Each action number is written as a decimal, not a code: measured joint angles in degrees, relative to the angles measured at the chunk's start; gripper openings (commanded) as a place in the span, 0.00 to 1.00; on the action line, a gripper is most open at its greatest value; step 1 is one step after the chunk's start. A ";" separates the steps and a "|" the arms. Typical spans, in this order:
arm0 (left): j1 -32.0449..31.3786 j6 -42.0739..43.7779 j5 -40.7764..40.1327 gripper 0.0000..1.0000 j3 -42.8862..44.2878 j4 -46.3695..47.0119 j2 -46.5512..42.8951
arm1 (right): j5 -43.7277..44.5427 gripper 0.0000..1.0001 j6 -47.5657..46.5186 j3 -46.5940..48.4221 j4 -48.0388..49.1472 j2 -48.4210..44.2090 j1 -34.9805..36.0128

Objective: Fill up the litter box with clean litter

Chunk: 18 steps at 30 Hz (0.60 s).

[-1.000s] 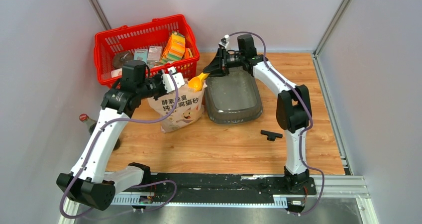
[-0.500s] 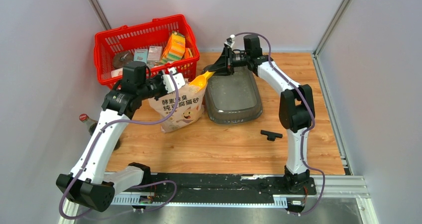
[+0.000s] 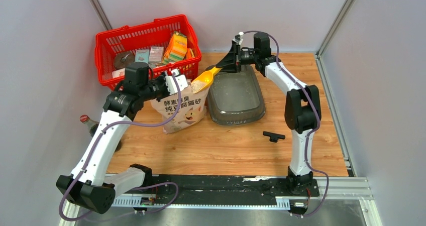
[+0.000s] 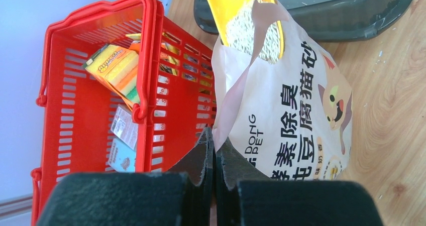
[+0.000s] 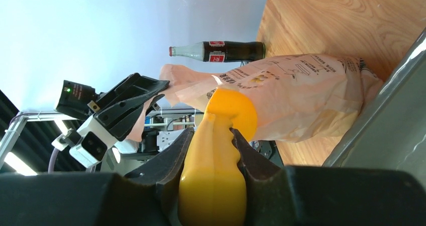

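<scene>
The dark grey litter box (image 3: 236, 98) lies on the wooden table right of the beige cat-print paper bag (image 3: 183, 110). Only a thin scatter of grains shows on its floor. My right gripper (image 3: 226, 64) is shut on the handle of a yellow scoop (image 3: 207, 78), seen close up in the right wrist view (image 5: 213, 186). The scoop holds a heap of clean litter (image 4: 251, 32) and hangs over the bag's mouth, by the box's left far corner. My left gripper (image 4: 215, 135) is shut on the bag's rim (image 4: 226, 120) and holds it open.
A red mesh basket (image 3: 145, 45) with packets stands behind the bag at the back left. A cola bottle (image 3: 88, 121) stands by the left wall. A small black T-shaped piece (image 3: 274, 135) lies in front of the box, near the right arm.
My right gripper has moved up and to the right, drawing the scoop out of the bag with litter in it. The left arm and bag have stayed put.
</scene>
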 measured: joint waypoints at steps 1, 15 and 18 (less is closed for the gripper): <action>0.00 0.02 -0.13 0.00 0.00 0.00 0.00 | -0.13 0.00 0.20 0.00 0.52 -0.20 -0.39; 0.00 -0.52 -1.36 0.00 0.00 0.26 0.07 | -0.70 0.00 2.54 -2.19 4.15 -1.81 -3.37; 0.00 -0.79 -1.42 0.00 0.00 0.28 0.07 | -0.72 0.00 3.76 -2.84 4.68 -1.81 -3.61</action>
